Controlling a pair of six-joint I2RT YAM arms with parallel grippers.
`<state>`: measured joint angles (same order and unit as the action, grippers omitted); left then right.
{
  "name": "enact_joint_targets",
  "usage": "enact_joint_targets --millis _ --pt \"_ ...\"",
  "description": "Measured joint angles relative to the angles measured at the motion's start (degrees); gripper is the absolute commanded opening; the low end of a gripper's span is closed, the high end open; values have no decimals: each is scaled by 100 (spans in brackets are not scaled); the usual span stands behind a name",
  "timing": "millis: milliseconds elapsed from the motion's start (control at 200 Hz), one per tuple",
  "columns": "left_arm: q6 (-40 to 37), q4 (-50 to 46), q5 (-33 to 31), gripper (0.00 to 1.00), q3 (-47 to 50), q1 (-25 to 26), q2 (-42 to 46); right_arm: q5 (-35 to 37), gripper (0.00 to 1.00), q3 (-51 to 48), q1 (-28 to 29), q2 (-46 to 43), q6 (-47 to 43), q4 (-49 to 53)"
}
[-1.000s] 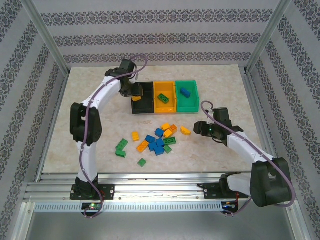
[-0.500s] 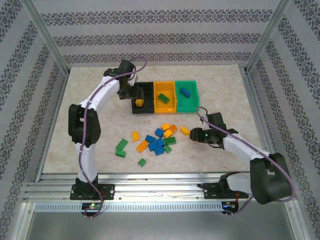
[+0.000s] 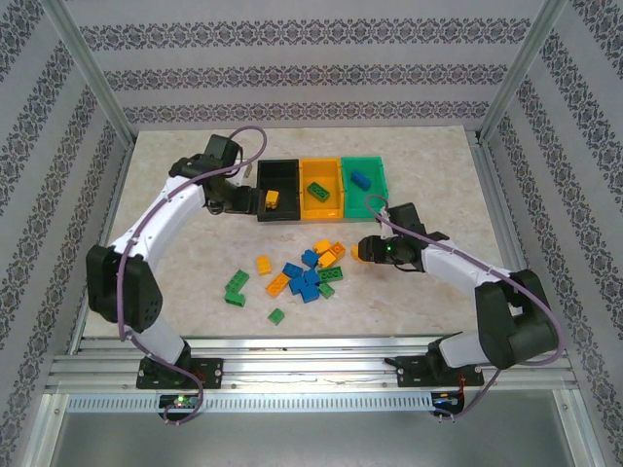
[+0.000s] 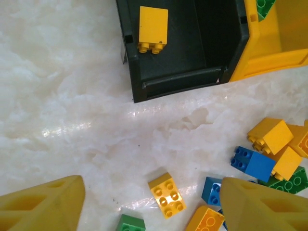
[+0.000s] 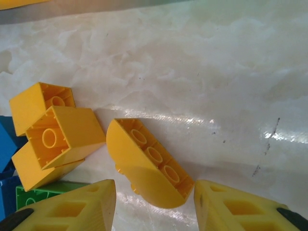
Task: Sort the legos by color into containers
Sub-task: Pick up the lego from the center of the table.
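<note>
**Right jaws straddle a curved brick; left jaws hang released by the black bin**

Three bins sit joined in a row at the back of the desk [image 3: 175, 253]. The black bin [image 3: 282, 183] is on the left, the orange bin [image 3: 321, 163] in the middle and the green bin [image 3: 368, 200] on the right. A yellow brick [image 4: 153, 28] lies in the black bin near its left wall. A green brick [image 3: 317, 190] lies in the orange bin, and a blue brick [image 3: 361, 179] lies in the green bin.

The left arm [image 3: 165, 209] reaches in from the left, and the left jaws hover just beside the black bin's near left corner. Seen from that wrist, the left fingers [image 4: 43, 202] stand wide apart, released and holding nothing. A loose brick [image 4: 166, 195] lies on the desk below them.

The other legos lie in a pile [image 3: 307, 272] in front of the bins, with blue, yellow and green pieces mixed and touching. A few strays [image 3: 236, 288] lie to its left and nearer the arms.

The right jaws are down low at the pile's right edge. The right fingers [image 5: 72, 207] are parted on either side of a curved brick [image 5: 149, 163]. It is yellow and lies on its side on the desk. The fingers are close to both its sides, but I cannot tell whether they touch it. Three yellow bricks lean together just to its left.
</note>
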<state>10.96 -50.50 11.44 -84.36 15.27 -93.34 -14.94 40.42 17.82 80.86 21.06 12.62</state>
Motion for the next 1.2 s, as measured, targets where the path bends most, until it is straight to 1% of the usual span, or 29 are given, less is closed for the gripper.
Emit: enact_joint_targets --millis 40,85,145,250,485,714,989,1069,1154,1199 --pt "-37 33 -37 61 87 -2 129 11 47 35 7 46 0 0" --pt "-94 85 -90 60 175 -2 249 22 47 68 7 85 0 2" --pt "-127 175 -157 54 299 -20 396 35 47 111 9 120 0 7" --pt "-184 319 -269 48 525 -39 590 57 47 166 35 151 2 11" --pt "-221 529 -387 45 931 -76 754 52 47 339 184 402 -11 111" --pt "-278 691 -494 41 1283 -81 1064 59 52 730 308 894 -151 479" --pt "-326 776 -570 44 1333 -114 1137 142 54 1165 496 1399 -326 866" --pt "-328 776 -570 41 1379 -116 1137 170 53 1237 562 1523 -350 940" --pt "-356 776 -551 33 1443 -116 1137 221 52 1303 608 1631 -369 1016" --pt "-369 778 -544 33 1480 -114 1137 247 52 1344 629 1650 -382 1051"
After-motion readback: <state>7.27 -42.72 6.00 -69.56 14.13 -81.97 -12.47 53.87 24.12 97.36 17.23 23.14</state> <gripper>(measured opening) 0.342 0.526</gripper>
